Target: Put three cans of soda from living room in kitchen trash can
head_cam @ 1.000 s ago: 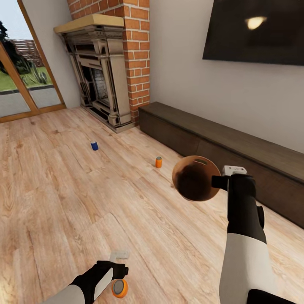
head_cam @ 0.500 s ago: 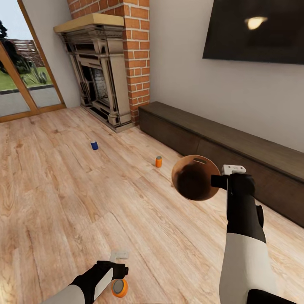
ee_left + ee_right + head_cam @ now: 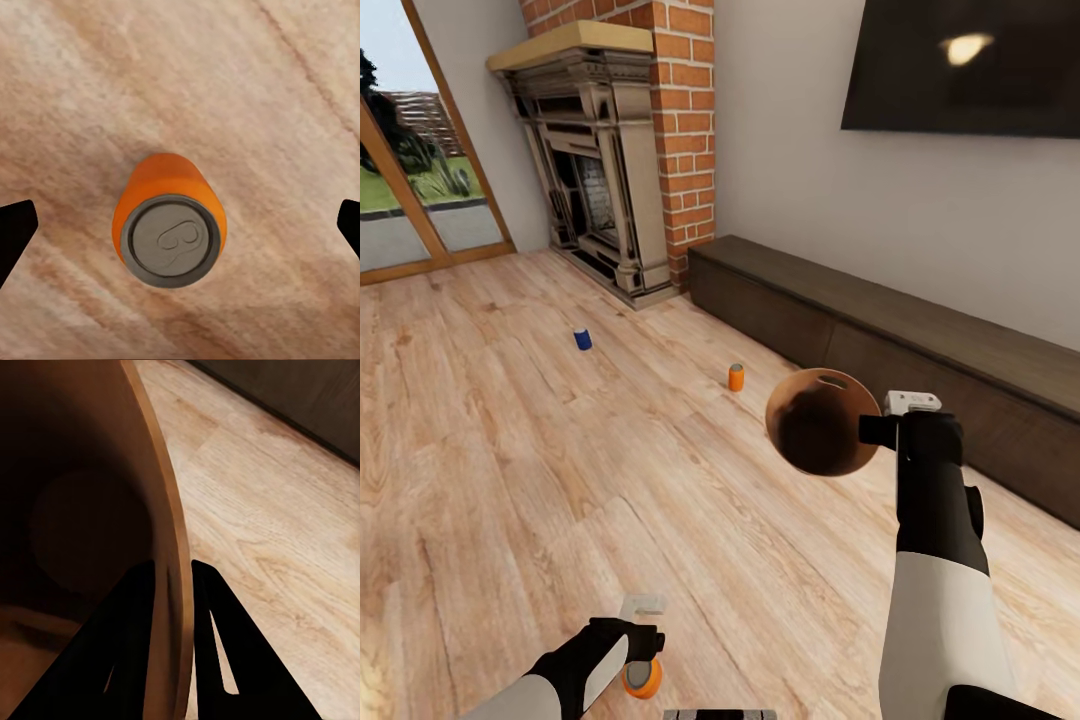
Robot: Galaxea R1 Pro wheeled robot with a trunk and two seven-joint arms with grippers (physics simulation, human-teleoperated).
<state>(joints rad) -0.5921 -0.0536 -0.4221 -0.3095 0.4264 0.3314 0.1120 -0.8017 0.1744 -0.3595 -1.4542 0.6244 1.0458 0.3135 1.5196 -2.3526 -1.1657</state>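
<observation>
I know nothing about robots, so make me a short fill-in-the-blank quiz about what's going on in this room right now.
1. The right gripper is shut on the rim of the round brown-tan ____.
2. The open left gripper hangs above an upright ____ drink can.
3. The small dark blue drink can stands on the wooden ____.

Missing words: bin; orange; floor

The black left gripper (image 3: 643, 645) covers part of the nearest bright orange soda can (image 3: 644, 682) at its 12 o'clock side.

Bright, even daylight from the glass door (image 3: 420, 190) — renders sharp, shadows faint.
</observation>
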